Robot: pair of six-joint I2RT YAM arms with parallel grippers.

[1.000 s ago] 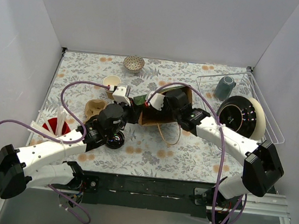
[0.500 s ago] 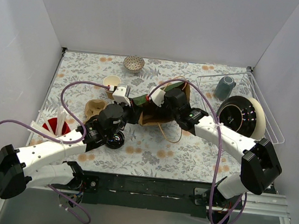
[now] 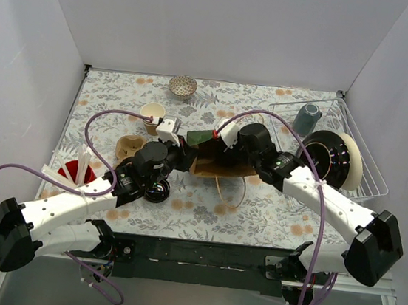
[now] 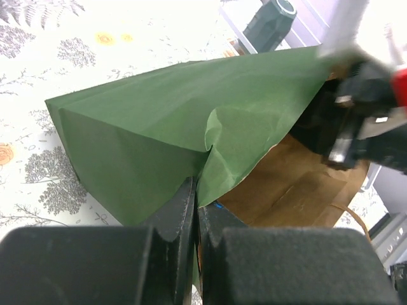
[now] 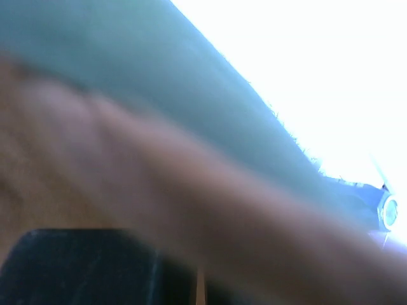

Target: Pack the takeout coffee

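**green bag held at its mouth, coffee not clearly in sight**

the takeout coffee cannot be picked out for certain in any view. the only black lid [image 3: 159, 191] in sight sits on the flowered surface [image 3: 256, 211], just under the left arm's wrist. the arm partly covers it, so it is not clear whether a cup stands beneath it. the inside of the bag is mostly hidden too.

the paper bag [image 3: 216, 166] lies on its side in the middle of the surface. it is green outside and brown inside, and its mouth is turned towards the right arm. a thin handle loop [image 3: 233, 191] trails from it onto the surface on the near side.

the left end effector [image 4: 196, 190] is closed. its two dark fingers [image 4: 175, 213] are pinched together on a creased fold of the green paper at the bag's edge. in the top view it meets the bag's left end.

the right end effector [image 3: 225, 142] is at the far edge of the bag's mouth, low against the paper. its own camera gives only a blur of green and brown. its jaws are closed or very nearly so, and whether they pinch the paper cannot be told.

further out, an open tan cup [image 3: 152, 110] with no lid stands beyond the left end effector, well apart from the bag. a crumpled brown thing [image 3: 129, 147] lies beside the left arm. a small patterned bowl [image 3: 183, 85] sits near the back wall. a wire rack [image 3: 369, 173] on the right holds a grey-blue mug [image 3: 306, 119] and a tilted black-and-cream dish [image 3: 331, 158]. something red with white sticks [image 3: 75, 172] is at the left edge.
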